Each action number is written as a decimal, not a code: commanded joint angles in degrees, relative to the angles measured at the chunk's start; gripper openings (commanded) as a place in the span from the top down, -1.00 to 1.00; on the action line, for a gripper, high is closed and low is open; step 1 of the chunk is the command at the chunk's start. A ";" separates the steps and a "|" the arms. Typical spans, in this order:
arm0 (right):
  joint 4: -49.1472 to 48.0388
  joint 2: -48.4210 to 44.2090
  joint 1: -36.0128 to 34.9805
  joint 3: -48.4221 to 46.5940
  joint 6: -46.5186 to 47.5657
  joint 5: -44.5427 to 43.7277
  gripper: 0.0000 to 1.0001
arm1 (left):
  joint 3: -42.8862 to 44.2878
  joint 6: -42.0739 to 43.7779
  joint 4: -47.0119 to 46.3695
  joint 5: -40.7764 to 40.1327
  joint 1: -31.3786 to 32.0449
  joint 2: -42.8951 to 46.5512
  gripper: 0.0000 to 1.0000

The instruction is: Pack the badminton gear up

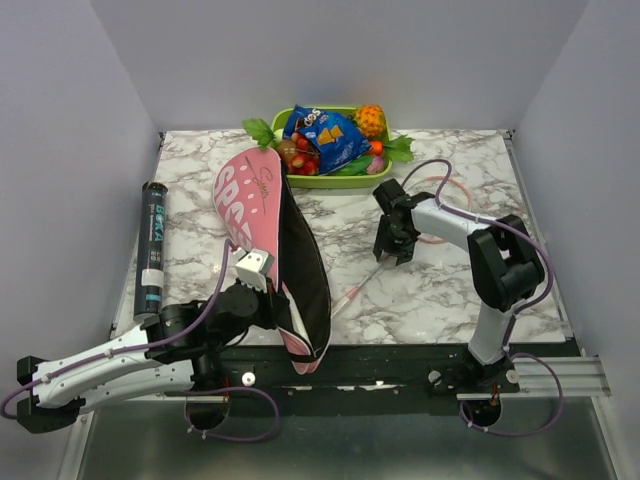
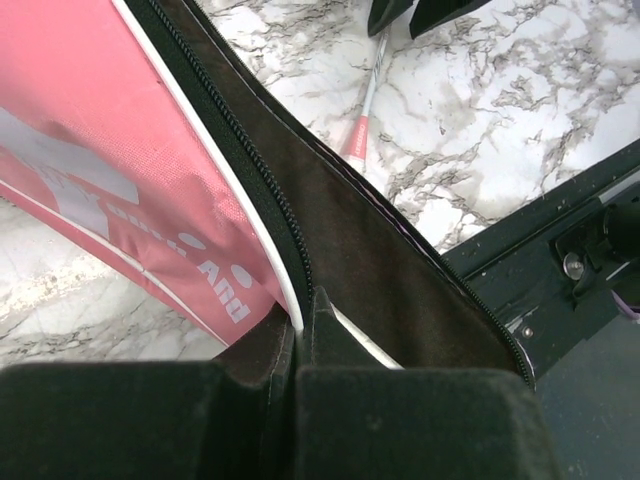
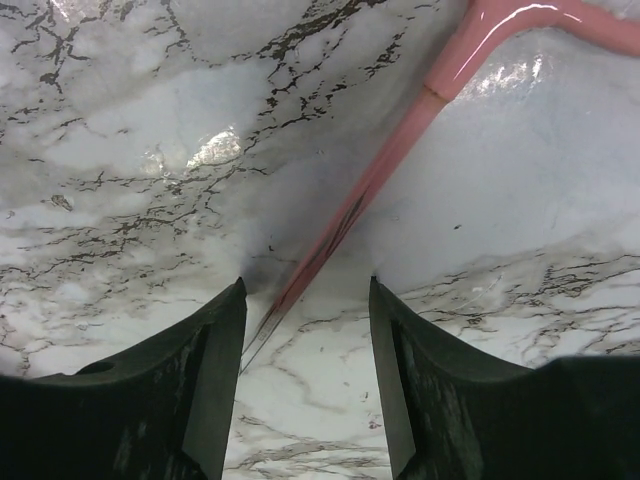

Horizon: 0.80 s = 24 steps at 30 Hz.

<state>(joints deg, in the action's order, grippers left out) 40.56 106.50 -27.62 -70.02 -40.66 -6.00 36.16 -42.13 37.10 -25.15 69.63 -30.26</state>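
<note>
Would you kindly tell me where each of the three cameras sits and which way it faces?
Top external: above and behind the left arm and right arm, bases nearest, looking down on the table, bag, tube and tray.
Left wrist: on the left arm, looking along the left gripper, shut on the bag's edge, toward the racket.
Right wrist: on the right arm, looking down past the open right gripper astride the racket's shaft.
Shared: all three show the racket; top and left wrist show the bag.
</note>
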 commanded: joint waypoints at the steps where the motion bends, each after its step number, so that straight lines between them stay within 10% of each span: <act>1: -0.21 4.24 0.37 -1.08 -2.40 -2.88 -0.14 | 3.56 -0.85 0.60 -1.75 0.42 1.78 1.00; 7: -0.48 5.04 0.46 -0.91 0.85 -5.07 0.99 | 3.57 -1.29 2.53 -1.84 0.42 2.75 1.00; 24: 10.49 -16.05 0.46 2.43 1.29 -17.38 0.99 | 1.37 1.35 0.52 -1.13 0.42 3.01 1.00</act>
<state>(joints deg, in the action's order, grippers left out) 45.30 97.03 -27.31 -67.11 -37.69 -17.47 37.80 -42.63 40.51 -25.47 69.73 -27.92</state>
